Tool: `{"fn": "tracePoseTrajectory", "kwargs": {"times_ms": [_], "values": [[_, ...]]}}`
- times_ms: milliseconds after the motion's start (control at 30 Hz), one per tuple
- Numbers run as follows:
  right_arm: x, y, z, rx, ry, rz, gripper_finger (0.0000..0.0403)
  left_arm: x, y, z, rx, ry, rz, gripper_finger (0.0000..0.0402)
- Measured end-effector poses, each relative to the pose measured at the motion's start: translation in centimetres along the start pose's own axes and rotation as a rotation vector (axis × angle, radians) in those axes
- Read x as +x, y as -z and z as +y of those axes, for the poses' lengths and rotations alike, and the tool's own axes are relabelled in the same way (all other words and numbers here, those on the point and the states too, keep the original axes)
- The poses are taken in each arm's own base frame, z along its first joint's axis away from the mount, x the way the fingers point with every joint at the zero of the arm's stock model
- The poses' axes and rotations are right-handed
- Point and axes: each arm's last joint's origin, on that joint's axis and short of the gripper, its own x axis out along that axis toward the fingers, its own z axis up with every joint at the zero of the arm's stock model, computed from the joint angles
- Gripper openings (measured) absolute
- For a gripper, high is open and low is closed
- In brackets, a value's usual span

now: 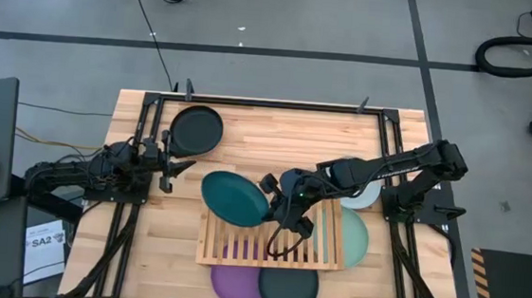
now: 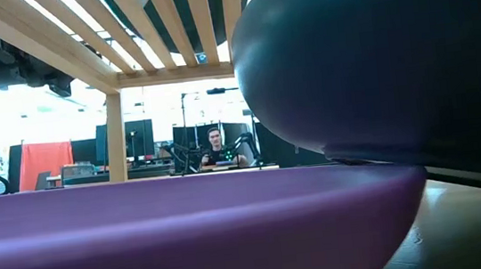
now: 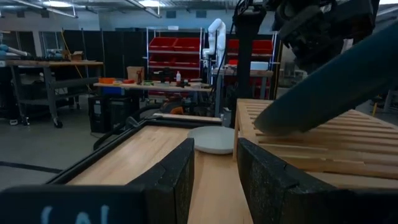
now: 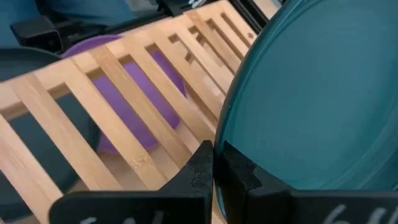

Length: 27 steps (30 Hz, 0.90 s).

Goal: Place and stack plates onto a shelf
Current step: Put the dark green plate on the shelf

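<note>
My right gripper (image 1: 275, 190) is shut on a dark teal plate (image 1: 234, 197) over the far left corner of the slatted wooden shelf (image 1: 310, 252). In the left wrist view the plate (image 3: 329, 84) slopes down to the shelf's left end (image 3: 292, 146); whether its low rim touches the slats I cannot tell. A black plate (image 1: 196, 129) lies flat on the table at the far left. My left gripper (image 1: 171, 165) waits near it, open (image 3: 214, 180). A purple plate (image 1: 235, 282) and a dark plate (image 1: 290, 289) lie partly under the shelf's near side. My right gripper pinches the teal plate's rim (image 4: 227, 134) between its two fingers, on the side toward the table's right. The fingers come from the right, slanting down. The plate is tilted, held edge high, sloping down toward the table's left.
A mint green plate (image 1: 359, 237) lies by the shelf's right end and a pale plate (image 1: 365, 195) under my right arm. Black rails (image 1: 270, 103) frame the table. In the low view the purple plate (image 2: 188, 229) fills the foreground; a person (image 2: 215, 146) sits far behind.
</note>
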Motion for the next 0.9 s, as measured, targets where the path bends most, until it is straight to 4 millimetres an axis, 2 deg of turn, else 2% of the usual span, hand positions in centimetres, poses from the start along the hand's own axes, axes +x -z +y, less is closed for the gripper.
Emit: {"fn": "tracePoseTrajectory", "kwargs": {"times_ms": [367,900], "values": [[0.06,-0.20,0.28,-0.005,-0.008,-0.002,0.0019,0.02,0.02,0.00,0.000,0.000,0.003,0.0125],[0.06,-0.10,0.34,-0.004,-0.014,0.008,0.0051,0.02,0.00,0.00,0.000,0.000,0.001,0.0125]]}}
